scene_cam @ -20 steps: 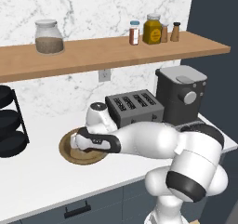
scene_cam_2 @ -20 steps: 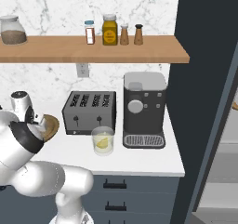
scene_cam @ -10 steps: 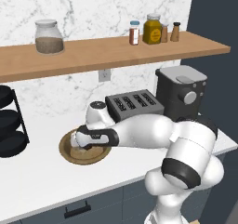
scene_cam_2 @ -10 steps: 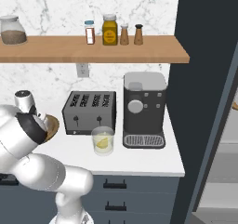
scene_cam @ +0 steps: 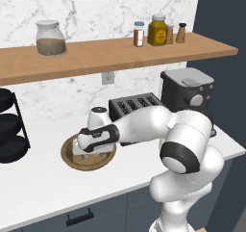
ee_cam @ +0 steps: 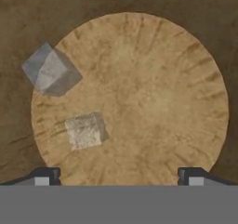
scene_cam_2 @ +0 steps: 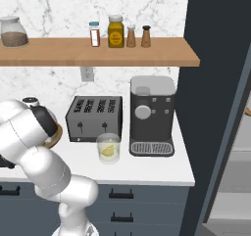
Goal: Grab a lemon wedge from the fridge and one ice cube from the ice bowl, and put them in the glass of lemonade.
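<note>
Ice is waiting under a robot's hand: the white arm's two-finger gripper [ee_cam: 119,174] is hanging, jaws spread wide and holding nothing, straight above the round, shallow brown wooden ice bowl [ee_cam: 195,79] on the white kitchen counter [scene_cam: 43,187]. Two cubes are lying in the bowl – a pale, frosted ice cube [ee_cam: 84,131] sitting nearer the jaws, just inside the left finger tip in the hand view, and a greyer, clearer cube [ee_cam: 50,70] lying farther out, against the bowl's rim on that same side. Neither is sitting between the tips, so the coming descent is likely calling for a sideways shift toward the frosted one first. The short clear glass of pale yellow lemonade [scene_cam_2: 108,148] is standing well apart, in front of the dark toaster [scene_cam_2: 94,117], a yellow piece already floating in it.
</note>
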Robot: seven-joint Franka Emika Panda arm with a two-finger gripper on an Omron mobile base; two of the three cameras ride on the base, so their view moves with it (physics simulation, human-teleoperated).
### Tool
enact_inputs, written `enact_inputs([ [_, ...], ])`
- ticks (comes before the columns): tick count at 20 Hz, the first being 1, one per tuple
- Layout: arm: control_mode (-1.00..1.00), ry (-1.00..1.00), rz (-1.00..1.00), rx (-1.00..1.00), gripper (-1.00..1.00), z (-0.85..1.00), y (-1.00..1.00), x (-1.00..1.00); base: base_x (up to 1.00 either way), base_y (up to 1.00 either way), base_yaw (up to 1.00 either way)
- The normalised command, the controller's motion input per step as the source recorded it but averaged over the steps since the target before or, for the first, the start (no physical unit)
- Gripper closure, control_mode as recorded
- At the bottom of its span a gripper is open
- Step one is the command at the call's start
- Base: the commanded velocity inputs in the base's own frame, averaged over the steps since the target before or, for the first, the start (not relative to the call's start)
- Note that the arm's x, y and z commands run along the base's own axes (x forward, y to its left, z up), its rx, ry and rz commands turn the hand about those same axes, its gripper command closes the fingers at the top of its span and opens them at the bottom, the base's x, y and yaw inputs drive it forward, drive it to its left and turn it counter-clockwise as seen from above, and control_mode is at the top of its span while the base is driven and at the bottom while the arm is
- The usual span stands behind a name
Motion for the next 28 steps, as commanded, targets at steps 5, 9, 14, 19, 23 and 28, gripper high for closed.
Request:
enact_inputs([
  [5, -1.0, 0.0, 0.0, 0.0, -1.0, 0.0, 0.04, 0.03, 0.0, 0.0, 0.0],
  [9, -1.0, 0.0, 0.0, 0.0, -1.0, 0.0, 0.12, 0.05, 0.0, 0.0, 0.0],
  [14, -1.0, 0.0, 0.0, 0.0, -1.0, 0.0, 0.03, 0.07, 0.0, 0.0, 0.0],
  [19, -1.0, 0.0, 0.0, 0.0, -1.0, 0.0, 0.0, 0.03, 0.0, 0.0, 0.0],
  [23, -1.0, 0.0, 0.0, 0.0, -1.0, 0.0, 0.0, 0.06, 0.0, 0.0, 0.0],
  [28, -1.0, 0.0, 0.0, 0.0, -1.0, -0.16, 0.0, 0.01, 0.0, 0.0, 0.0],
])
